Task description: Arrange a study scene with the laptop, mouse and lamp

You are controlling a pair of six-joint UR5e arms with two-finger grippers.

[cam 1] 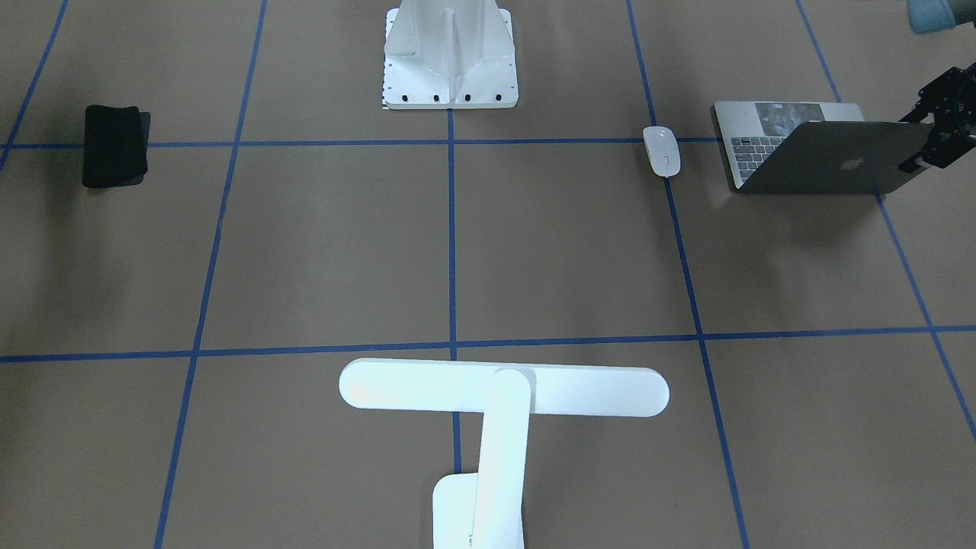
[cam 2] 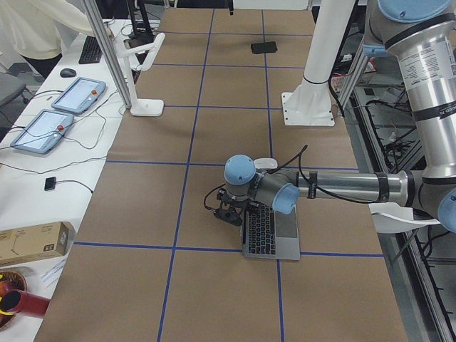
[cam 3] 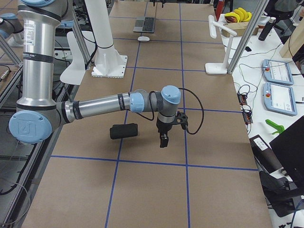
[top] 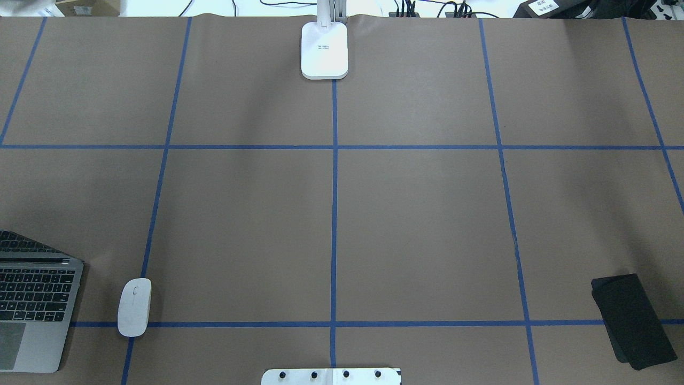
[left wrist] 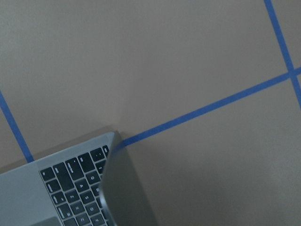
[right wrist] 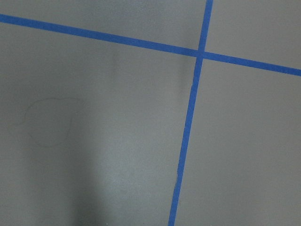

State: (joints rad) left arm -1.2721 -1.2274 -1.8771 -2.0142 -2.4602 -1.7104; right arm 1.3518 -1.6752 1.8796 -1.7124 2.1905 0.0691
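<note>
The left gripper (cam 1: 924, 141), black and two-fingered, sits at the free edge of the laptop (cam 1: 831, 156) lid. Its fingers are wide open and do not clamp the lid. The left arm reaches out low and level, with its wrist bent down. The laptop is slim grey metal with dark keys and a pale apple logo. Its lid is partly raised, and it lies at the table's (top: 427, 224) near left corner. A glossy white oval mouse (cam 1: 662, 150) lies just beside it, toward the centre. The white lamp (cam 1: 503, 396), with a round-ended bar head crossing a flat arm, stands at the far middle edge.

The right gripper (cam 3: 164, 140) points down above brown paper taped with blue lines, near a flat black pad (cam 3: 124, 131). It is wide open and empty.
</note>
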